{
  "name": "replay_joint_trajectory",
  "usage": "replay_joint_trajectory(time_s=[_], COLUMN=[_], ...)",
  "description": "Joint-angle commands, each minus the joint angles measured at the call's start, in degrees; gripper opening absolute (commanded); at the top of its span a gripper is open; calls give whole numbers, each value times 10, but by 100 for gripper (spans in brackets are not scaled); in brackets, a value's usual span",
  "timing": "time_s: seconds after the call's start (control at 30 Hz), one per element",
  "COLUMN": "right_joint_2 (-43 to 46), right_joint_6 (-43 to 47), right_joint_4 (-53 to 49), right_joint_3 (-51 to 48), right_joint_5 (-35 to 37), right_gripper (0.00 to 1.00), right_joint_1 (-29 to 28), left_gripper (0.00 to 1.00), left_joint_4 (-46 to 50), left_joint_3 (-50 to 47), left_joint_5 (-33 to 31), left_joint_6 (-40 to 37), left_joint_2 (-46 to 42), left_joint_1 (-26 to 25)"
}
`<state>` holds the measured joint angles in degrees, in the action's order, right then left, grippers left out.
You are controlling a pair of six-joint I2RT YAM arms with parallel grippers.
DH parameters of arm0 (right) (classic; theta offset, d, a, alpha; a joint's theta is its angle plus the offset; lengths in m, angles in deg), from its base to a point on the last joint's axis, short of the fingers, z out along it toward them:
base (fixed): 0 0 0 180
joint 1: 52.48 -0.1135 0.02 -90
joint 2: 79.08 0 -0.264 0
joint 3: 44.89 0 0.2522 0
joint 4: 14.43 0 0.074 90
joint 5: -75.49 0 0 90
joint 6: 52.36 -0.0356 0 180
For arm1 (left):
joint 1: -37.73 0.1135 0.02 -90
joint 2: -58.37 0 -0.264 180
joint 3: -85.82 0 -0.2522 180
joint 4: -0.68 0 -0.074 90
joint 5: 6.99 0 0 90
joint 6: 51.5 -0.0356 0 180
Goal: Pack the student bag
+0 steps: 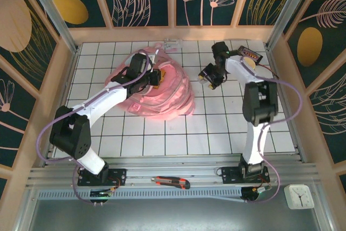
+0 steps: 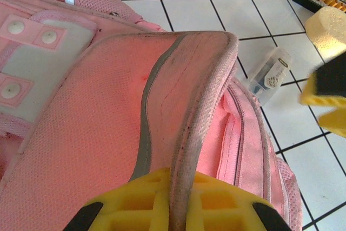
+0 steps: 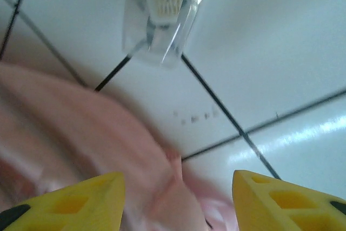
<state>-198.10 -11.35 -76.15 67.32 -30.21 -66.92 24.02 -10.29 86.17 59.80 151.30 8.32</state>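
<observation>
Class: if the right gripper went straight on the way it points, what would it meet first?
Probably the student bag: its pink edge lies ahead between the fingers of the open right gripper. Past it are the tiled table and a clear plastic case. Depth is blurred.

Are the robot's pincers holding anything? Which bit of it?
The left pincer pinches the student bag by the piped edge of its flap. The right pincer is open and holds nothing.
</observation>
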Motion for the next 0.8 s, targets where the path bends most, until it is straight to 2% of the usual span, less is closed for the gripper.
replay_joint_trajectory(time_s=[0.0,0.13,0.23,0.43,0.77], right_joint_2=[-67,-145,-172,-187,-224], right_joint_6=[-5,-6,-9,-14,-14], right_joint_4=[-68,-108,-124,-137,-137], right_joint_3=[100,197,231,232,262], right_joint_5=[27,37,42,51,65], right_gripper=[58,64,67,72,73], right_joint_1=[11,21,26,38,59], left_gripper=[0,0,0,0,0], left_joint_4=[-49,-45,-41,-41,-43], left_joint_3=[0,-5,-8,-7,-3], left_joint_5=[31,24,16,7,13], left_joint_6=[-5,-9,-18,-34,-42], left_joint_2=[-34,-41,-44,-39,-27], left_joint_1=[-7,-7,-6,-6,-6])
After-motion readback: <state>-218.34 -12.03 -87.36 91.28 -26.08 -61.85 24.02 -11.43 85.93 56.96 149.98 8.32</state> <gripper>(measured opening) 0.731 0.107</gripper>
